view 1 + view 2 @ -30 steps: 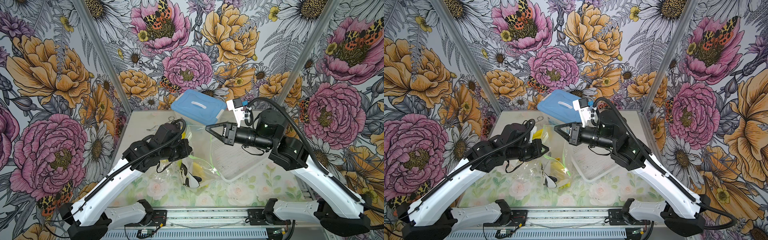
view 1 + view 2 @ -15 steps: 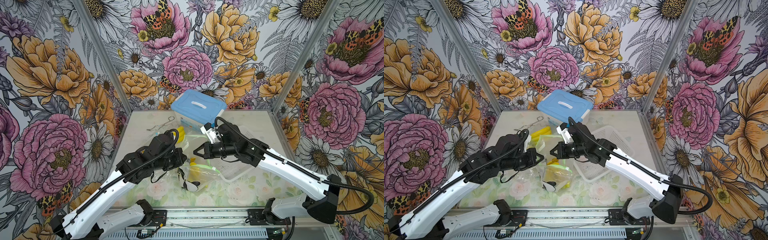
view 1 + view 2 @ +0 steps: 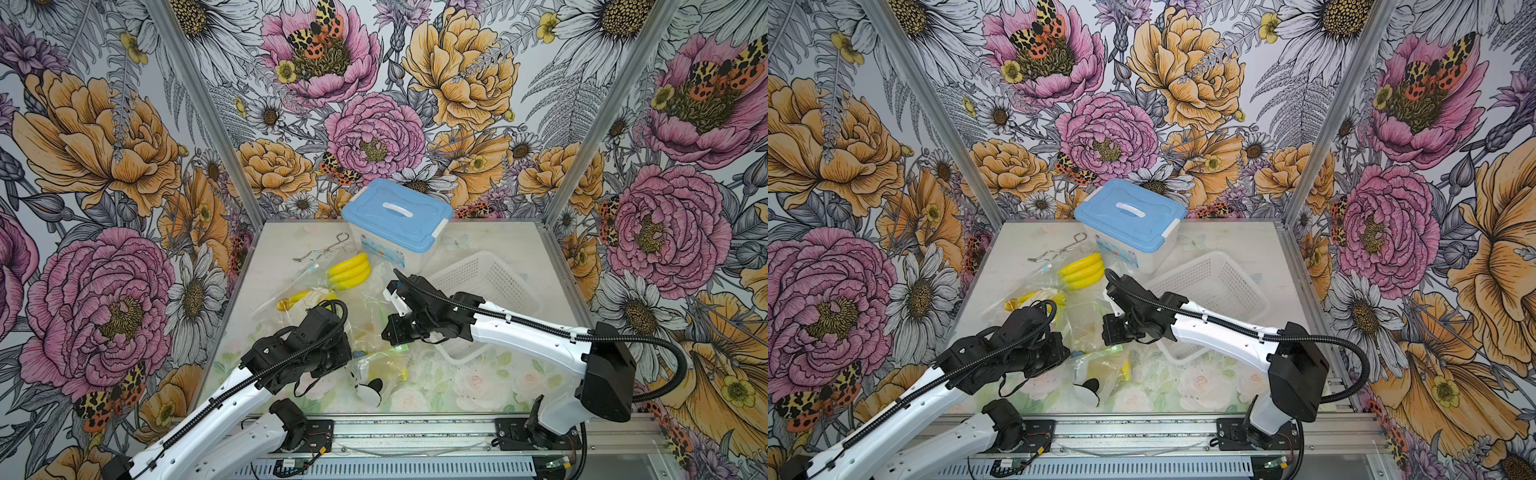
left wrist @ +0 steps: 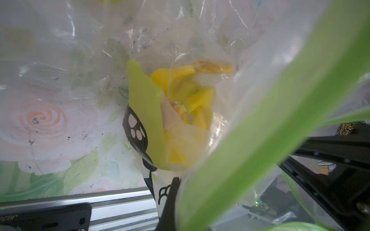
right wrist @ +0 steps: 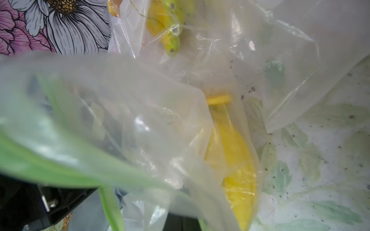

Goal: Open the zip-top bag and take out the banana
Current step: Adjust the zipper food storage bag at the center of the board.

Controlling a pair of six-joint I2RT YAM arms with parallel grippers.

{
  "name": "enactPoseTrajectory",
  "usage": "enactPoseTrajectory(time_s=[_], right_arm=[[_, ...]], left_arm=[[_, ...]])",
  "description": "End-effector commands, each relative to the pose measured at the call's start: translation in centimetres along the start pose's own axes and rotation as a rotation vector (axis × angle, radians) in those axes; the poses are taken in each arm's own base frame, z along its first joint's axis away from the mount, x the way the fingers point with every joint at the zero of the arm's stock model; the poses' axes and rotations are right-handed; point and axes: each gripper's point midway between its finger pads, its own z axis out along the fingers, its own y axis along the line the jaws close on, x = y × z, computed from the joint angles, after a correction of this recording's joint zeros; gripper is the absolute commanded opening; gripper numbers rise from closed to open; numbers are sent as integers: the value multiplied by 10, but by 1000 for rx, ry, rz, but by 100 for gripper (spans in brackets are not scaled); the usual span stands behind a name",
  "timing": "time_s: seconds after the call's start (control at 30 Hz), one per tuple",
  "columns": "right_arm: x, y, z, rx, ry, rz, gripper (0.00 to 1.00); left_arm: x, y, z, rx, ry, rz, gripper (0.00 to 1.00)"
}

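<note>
The clear zip-top bag (image 3: 380, 368) with a green zip strip lies at the table's front middle, between both arms. A yellow banana (image 3: 402, 372) shows through its film, beside a black-and-white card (image 3: 370, 388). My left gripper (image 3: 353, 356) is shut on the bag's left rim. My right gripper (image 3: 395, 343) is shut on the green edge from the right. In the left wrist view the green strip (image 4: 260, 120) runs across the picture, with the banana (image 4: 190, 104) deep in the bag. The right wrist view shows the banana (image 5: 234, 160) under crumpled film.
A loose bunch of bananas (image 3: 349, 272) and another bagged banana (image 3: 295, 299) lie behind the left arm. Metal tongs (image 3: 322, 253) lie farther back. A blue-lidded box (image 3: 397, 216) stands at the rear, and a white basket (image 3: 478, 282) sits under the right arm.
My right arm swung down from in front of the blue-lidded box to the bag and closed on its edge. The left arm dropped lower, still gripping the bag.
</note>
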Motion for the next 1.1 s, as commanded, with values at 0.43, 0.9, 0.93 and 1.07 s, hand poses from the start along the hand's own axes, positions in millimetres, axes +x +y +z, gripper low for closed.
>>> enactPoseTrajectory(time_s=[0.43,0.9,0.93,1.07], right_arm=[[3,28,4,-13,-12,-213,0],[23,52,26,-115,108,-265,0],[25,53,28,-120,118,-266,0],[24,55,33,-125,122,-260,0]], left_arm=[[-6,-2,0,160,-90,-123,38],[4,-23,18,214,-59,-121,75],[5,-25,20,222,-58,-118,76],[6,-25,27,218,-52,-120,76]])
